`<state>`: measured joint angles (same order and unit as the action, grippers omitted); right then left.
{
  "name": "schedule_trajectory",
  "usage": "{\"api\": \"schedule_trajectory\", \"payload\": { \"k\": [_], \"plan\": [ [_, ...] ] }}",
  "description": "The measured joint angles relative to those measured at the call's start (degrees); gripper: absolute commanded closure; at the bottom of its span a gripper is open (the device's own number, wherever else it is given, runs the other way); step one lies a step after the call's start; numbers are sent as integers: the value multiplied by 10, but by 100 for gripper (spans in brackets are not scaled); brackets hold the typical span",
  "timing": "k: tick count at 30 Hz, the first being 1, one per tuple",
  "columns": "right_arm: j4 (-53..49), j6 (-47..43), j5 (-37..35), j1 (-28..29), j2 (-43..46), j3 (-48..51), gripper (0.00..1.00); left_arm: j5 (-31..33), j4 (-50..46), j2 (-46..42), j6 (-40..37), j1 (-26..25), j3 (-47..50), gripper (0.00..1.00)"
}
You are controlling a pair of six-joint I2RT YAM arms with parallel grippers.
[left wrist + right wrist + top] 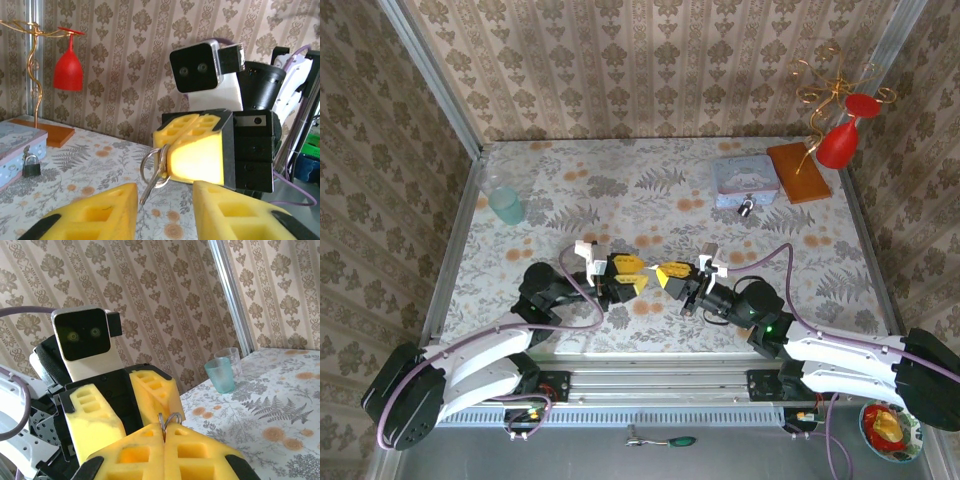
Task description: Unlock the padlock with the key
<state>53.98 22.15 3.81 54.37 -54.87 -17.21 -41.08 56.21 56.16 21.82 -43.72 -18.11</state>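
Note:
My right gripper is shut on the key ring. The silvery key hangs down from that ring off its yellow fingertips. My left gripper faces it tip to tip at mid-table. It is open, its two yellow pads standing either side of the key's tip, which reaches in between them. The tiny dark padlock with its silvery shackle hangs on the front of the pale blue tin at the far right, well away from both grippers.
A teal cup and a clear cup stand at the far left. A red wine glass hangs on a gold wire stand with a wooden base beside the tin. Wallpapered walls close three sides.

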Motion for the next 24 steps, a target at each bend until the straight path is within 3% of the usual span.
{"api": "schedule_trajectory", "payload": {
  "k": [5,8,13,17,22,24],
  "plan": [
    [2,5,11,0,0,0,100,-14,3,5,10,6,-9,98],
    [3,6,11,0,0,0,100,-26,5,5,10,7,-10,97],
    [13,6,12,1,-5,-1,100,-35,-2,3,9,8,-11,85],
    [18,6,14,6,-16,-3,100,-46,-13,-3,9,7,-11,85],
    [29,6,18,10,-21,-4,100,-52,-27,-12,5,9,-12,99],
    [30,6,18,10,-22,-4,100,-56,-33,-12,2,11,-15,100]
  ]
}}
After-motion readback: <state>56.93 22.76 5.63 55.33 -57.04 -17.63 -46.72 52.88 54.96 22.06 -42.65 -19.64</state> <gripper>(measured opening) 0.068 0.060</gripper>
